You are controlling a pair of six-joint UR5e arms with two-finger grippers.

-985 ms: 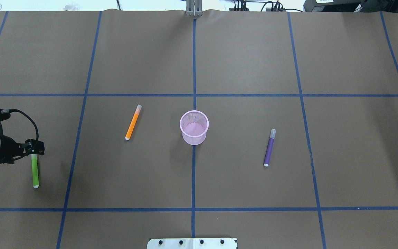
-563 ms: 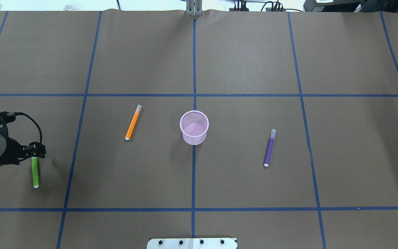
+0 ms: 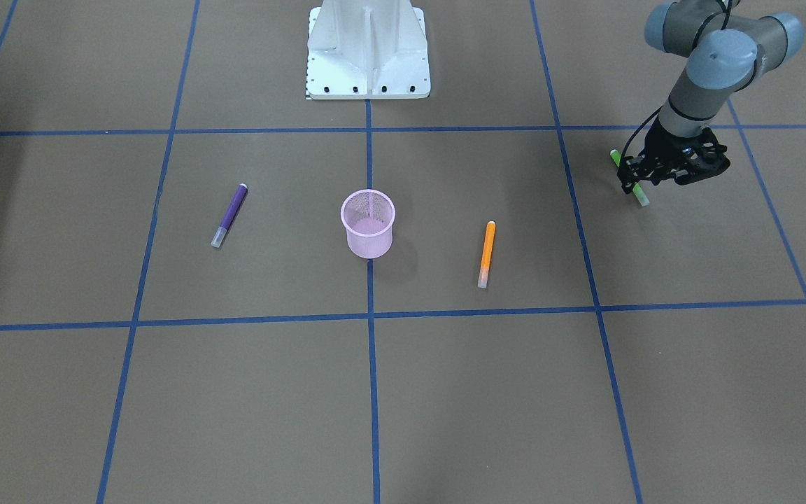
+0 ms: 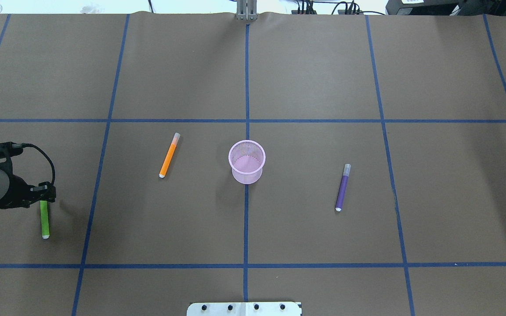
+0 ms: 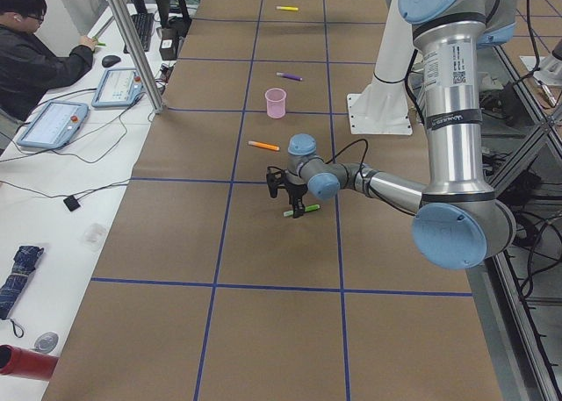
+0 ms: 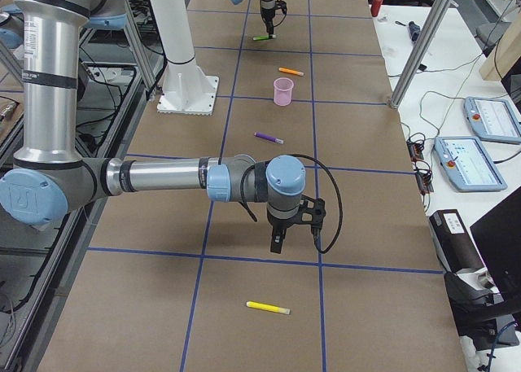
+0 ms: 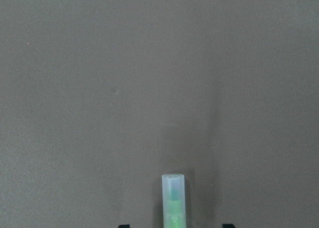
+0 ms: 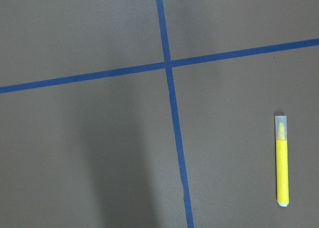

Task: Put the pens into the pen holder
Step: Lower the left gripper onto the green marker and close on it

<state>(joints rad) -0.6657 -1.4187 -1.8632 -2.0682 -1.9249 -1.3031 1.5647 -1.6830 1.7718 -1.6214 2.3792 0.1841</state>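
The pink mesh pen holder [image 4: 247, 161] stands upright at the table's middle and also shows in the front view [image 3: 368, 224]. The green pen [image 4: 45, 221] lies at the far left. My left gripper [image 4: 45, 194] is low over its cap end. In the left wrist view the fingers stand open, one on each side of the pale cap [image 7: 173, 198], without touching it. The orange pen [image 4: 169, 155] lies left of the holder and the purple pen [image 4: 342, 188] right of it. The yellow pen [image 8: 282, 160] lies to the side of my right gripper [image 6: 277, 243]. The right gripper is open.
Blue tape lines [image 4: 246, 219] divide the brown table cover into squares. The robot's white base [image 3: 368, 49] stands at the near edge. An operator [image 5: 35, 54] sits at a side bench with tablets and cables, beyond the metal posts [image 6: 423, 42].
My left gripper has moved slightly nearer and lower over the green pen's cap end. The pens and the holder have not moved.
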